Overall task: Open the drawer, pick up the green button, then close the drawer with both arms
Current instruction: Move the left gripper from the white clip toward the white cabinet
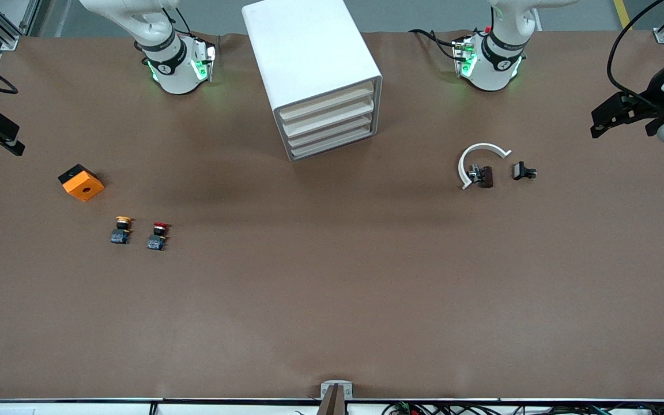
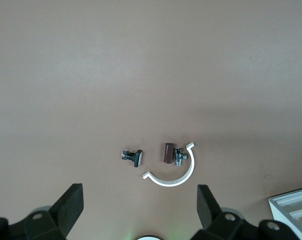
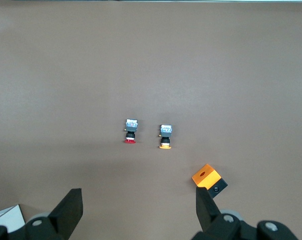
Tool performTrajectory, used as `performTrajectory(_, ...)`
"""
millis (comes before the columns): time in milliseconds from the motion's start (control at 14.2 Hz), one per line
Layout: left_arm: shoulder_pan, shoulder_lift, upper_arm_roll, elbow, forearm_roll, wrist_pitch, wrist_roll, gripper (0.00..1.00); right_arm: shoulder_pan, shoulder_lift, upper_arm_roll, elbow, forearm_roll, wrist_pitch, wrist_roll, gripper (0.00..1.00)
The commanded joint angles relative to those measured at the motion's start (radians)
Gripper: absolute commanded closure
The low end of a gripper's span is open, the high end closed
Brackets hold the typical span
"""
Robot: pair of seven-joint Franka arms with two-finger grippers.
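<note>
Cabinet: white box (image 1: pixel 309 63) standing between the two arm bases, its four cream drawer fronts turned toward the front camera and slightly toward the left arm's end of the table; judged set there so either arm can reach the fronts.
Drawer: the bottom one (image 1: pixel 332 144) is flush with the three above it, so the opening step is judged not yet done.
Button: no green-capped button shows in any view; judged to lie inside the closed drawer, which cannot be confirmed.
Other buttons: a yellow-capped one (image 1: pixel 121 229) and a red-capped one (image 1: pixel 158 235) lie side by side on the table toward the right arm's end, well apart from the cabinet; neither is the task's piece.
Orange block: an orange and black block (image 1: pixel 80 182) rests near those two, farther from the front camera.
Loose parts: a white curved clip (image 1: pixel 478 161) with a small brown and metal part (image 1: pixel 482 176) inside its curve, and a small black part (image 1: pixel 523 171) just beside it, lie toward the left arm's end.
Left gripper: (image 2: pixel 140 212) raised over the left arm's end of the table above the loose parts; fingers spread wide, holding and touching nothing; moving.
Right gripper: (image 3: pixel 139 212) raised over the right arm's end above the two buttons and the block; fingers spread wide, empty, touching nothing.
Next step, judged: one arm must hook the bottom drawer front.
</note>
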State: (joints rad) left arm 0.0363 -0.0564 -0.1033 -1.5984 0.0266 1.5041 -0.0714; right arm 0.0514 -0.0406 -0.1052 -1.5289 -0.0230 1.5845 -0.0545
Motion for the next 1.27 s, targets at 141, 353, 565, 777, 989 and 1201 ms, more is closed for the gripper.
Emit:
performTrajectory(141,-0.022,0.131,-0.016,0.041,0.006,0.014,-0.010,0.00,0.001,0.016,-0.001,0.032,-0.005,-0.020,0.013,0.00)
performTrajectory(353,-0.065,0.200,-0.053,0.032,0.003,0.085,-0.176,0.00,0.002,0.016,-0.001,0.032,-0.005,-0.018,0.015,0.00)
performTrajectory(565,-0.116,0.288,-0.076,0.025,0.004,0.104,-0.350,0.00,0.002,0.016,-0.001,0.032,-0.005,-0.018,0.013,0.00)
performTrajectory(777,-0.205,0.360,-0.076,0.025,0.013,0.110,-0.554,0.00,0.002,0.016,-0.001,0.032,-0.006,-0.018,0.013,0.00)
performTrajectory(989,-0.268,0.430,-0.078,0.026,0.015,0.137,-0.729,0.00,0.002,0.016,-0.001,0.032,-0.006,-0.018,0.013,0.00)
performTrajectory(1201,-0.321,0.495,-0.079,0.026,0.001,0.189,-0.878,0.00,0.004,0.016,-0.001,0.032,-0.006,-0.018,0.013,0.00)
